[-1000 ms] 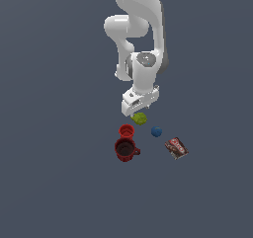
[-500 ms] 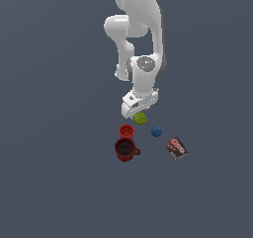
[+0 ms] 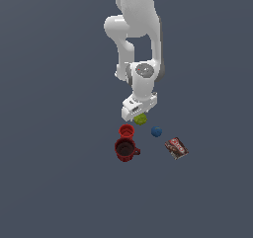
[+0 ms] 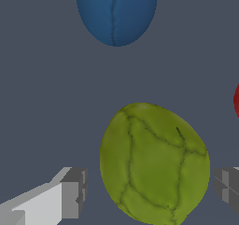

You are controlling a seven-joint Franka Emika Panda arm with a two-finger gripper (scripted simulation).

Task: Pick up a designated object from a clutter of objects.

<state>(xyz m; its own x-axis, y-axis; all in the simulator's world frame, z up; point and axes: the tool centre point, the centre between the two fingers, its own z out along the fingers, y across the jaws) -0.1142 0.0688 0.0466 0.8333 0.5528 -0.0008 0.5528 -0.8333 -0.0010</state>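
The designated object, a lumpy yellow-green ball (image 3: 141,119) (image 4: 154,165), rests on the dark floor at the far edge of the clutter of objects. My gripper (image 3: 138,114) (image 4: 151,191) is down over it and open. In the wrist view one fingertip (image 4: 77,193) stands on each side of the ball, with a small gap on both sides. The hand hides part of the ball in the exterior view.
A blue ball (image 3: 156,131) (image 4: 116,11) lies just beside the yellow-green one. A small red cup (image 3: 126,131) and a dark red mug (image 3: 126,149) stand close on the exterior view's left. A brown-red flat packet (image 3: 176,148) lies to the right.
The arm has come down a little, bringing the open fingers lower around the yellow-green ball. None of the objects has moved.
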